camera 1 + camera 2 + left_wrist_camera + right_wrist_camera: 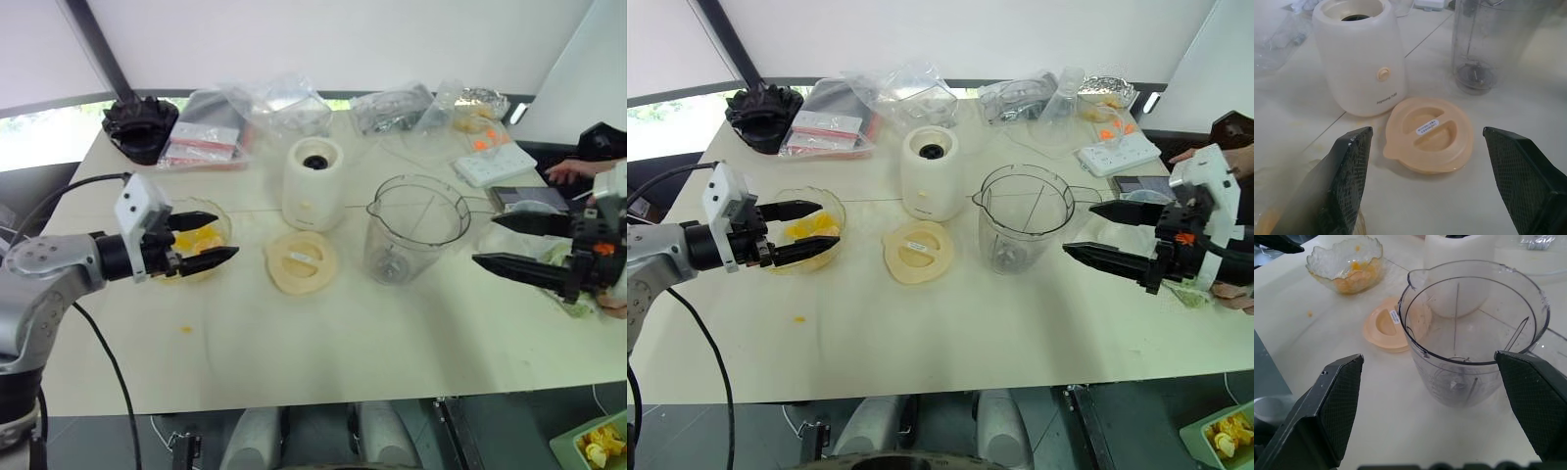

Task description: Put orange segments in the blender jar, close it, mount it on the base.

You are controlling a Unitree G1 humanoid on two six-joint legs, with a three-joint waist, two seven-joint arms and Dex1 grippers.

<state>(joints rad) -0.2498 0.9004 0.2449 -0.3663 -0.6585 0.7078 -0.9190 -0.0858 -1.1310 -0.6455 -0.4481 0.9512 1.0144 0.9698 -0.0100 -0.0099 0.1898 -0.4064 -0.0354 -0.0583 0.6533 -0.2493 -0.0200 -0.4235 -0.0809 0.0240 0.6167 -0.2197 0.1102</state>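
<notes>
Segments (813,228) sat in the glass dish (784,257) beside the spread-jawed left gripper (798,230), looking soft and slippery, best pinched gently at their sides, while the right gripper (1105,235) gaped near the empty jar (1024,230).

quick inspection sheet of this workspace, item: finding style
surface: cream table, one orange scrap lying loose near the dish
job's things: jar upright, empty, lid off; base beside it, socket bare; lid flat on the table in front of the base; segments in a wavy glass dish
clutter: plastic bags and a black toothed ring along the far edge; white power strip
grippers: left pincer open, by the dish; right pincer open, beside the jar, nothing held
cables: black cable hanging from the left arm
surroundings: a person's hand at the far right; green tray of fruit below the table's edge
</notes>
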